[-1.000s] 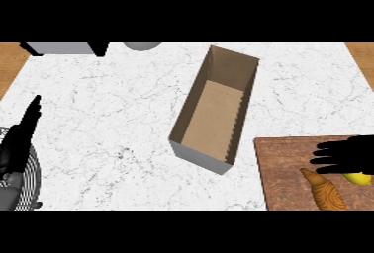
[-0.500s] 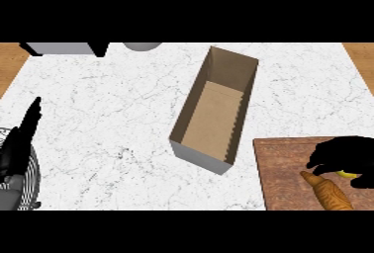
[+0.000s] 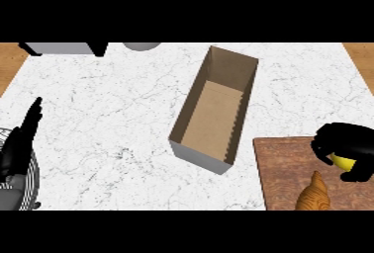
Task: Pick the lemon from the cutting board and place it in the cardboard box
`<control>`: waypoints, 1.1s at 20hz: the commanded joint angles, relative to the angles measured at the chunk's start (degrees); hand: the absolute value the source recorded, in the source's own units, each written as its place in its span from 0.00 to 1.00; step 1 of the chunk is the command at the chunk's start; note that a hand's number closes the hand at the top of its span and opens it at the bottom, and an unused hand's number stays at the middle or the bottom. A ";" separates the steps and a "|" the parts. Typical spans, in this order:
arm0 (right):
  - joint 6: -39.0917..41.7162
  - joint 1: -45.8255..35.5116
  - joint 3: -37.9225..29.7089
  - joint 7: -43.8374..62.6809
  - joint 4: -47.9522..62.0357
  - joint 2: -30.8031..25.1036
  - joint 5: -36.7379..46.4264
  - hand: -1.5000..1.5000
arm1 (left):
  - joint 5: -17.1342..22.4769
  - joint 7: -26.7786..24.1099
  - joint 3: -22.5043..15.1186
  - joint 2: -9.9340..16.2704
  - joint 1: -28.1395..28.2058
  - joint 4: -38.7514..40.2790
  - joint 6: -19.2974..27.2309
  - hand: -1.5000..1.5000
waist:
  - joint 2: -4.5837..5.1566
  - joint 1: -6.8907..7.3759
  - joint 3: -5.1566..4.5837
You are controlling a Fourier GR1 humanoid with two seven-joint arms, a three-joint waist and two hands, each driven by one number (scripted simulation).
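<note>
Head view, right side. Right hand (image 3: 349, 146) over the right edge of the cutting board (image 3: 285, 173), fingers curled down and around the lemon (image 3: 342, 160). Shifted from a second ago: then lying lower and flatter over the board with a smaller yellow patch exposed below it; now higher, more rounded, with more of the fruit showing. A clear yellow patch visible, between the curled fingers and the thumb. Judged as grasp being completed; lift not yet evident. Lemon apparently on the board, enclosed by the hand from above, fingers on the left and upper sides, thumb below. Actual contact with the board hidden by the hand.

Head view, centre. Cardboard box (image 3: 215, 111) open-topped, long, set at a slant on the marble counter (image 3: 110, 113), near end just beside the board's upper-left corner. Position unchanged across the earlier views. Interior bare. Box to the left of and above the hand; next move judged to require a lift, then travel left over the box wall.

Head view, lower right. Orange-brown object (image 3: 315, 195) on the board, just below the hand, apart from the lemon. Identity not determinable.

Head view, left edge. Left hand (image 3: 22, 141) resting, fingers straight and pointing up, holding nothing, unchanged.
</note>
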 commanded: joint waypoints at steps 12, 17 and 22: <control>2.04 -12.85 -22.43 19.05 9.16 4.87 -15.07 1.00 | -0.70 -0.72 1.83 -0.25 -1.52 2.45 -1.15 0.50 | 0.10 -0.35 0.42; 4.77 -11.67 -24.75 15.78 0.25 5.80 -18.23 1.00 | -0.80 -1.00 2.31 -0.77 -1.49 3.06 -2.56 0.50 | -0.06 -0.88 0.38; 14.96 -12.32 -23.91 24.51 -12.16 6.46 -20.33 1.00 | -0.13 -1.01 3.79 0.07 0.87 0.39 -4.25 0.50 | -0.28 -0.74 0.36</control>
